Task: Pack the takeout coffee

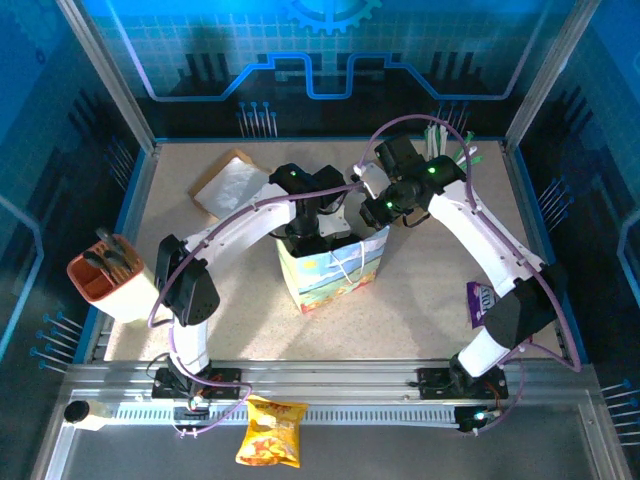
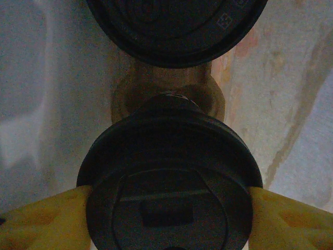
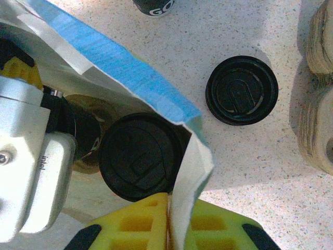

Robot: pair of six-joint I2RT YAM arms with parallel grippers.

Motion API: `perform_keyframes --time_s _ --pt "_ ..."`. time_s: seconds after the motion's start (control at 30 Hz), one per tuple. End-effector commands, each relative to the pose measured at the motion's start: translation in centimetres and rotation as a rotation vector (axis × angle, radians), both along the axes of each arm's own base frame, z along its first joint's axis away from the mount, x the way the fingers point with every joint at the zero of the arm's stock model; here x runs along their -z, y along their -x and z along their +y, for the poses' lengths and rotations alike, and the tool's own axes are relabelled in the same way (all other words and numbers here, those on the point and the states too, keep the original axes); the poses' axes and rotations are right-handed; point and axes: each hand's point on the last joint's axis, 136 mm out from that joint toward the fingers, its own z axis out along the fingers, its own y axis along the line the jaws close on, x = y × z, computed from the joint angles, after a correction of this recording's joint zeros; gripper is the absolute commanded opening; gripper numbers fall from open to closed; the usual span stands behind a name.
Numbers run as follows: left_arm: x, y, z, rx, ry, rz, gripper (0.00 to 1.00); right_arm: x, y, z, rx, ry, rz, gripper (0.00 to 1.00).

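The paper bag (image 1: 330, 272) stands open mid-table. My left gripper (image 1: 312, 222) reaches down into it. In the left wrist view its yellow fingers (image 2: 41, 221) press both sides of the black lid of the takeout coffee (image 2: 169, 187), deep in the bag. Just beyond it is a second black lid (image 2: 177, 26), which also appears from the right wrist as that lid (image 3: 139, 156) on a cup inside the bag. My right gripper (image 3: 179, 219) is shut on the bag's rim (image 3: 195, 172), pinching the paper and holding the mouth open (image 1: 378, 212).
Black lids (image 3: 242, 89) and stacked pulp cup carriers sit on the table right of the bag. An orange caddy (image 1: 105, 275) is far left, flat brown paper (image 1: 232, 182) back left, a purple packet (image 1: 480, 300) right, a chip bag (image 1: 270, 445) on the front rail.
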Motion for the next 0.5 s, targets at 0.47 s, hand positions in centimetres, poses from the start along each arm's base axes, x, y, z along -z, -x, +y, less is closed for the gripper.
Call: perform_keyframes --time_s 0.47 --pt "0.14 -0.25 0.71 0.003 -0.020 -0.015 0.48 0.69 0.03 -0.22 -0.011 0.010 0.030 0.13"
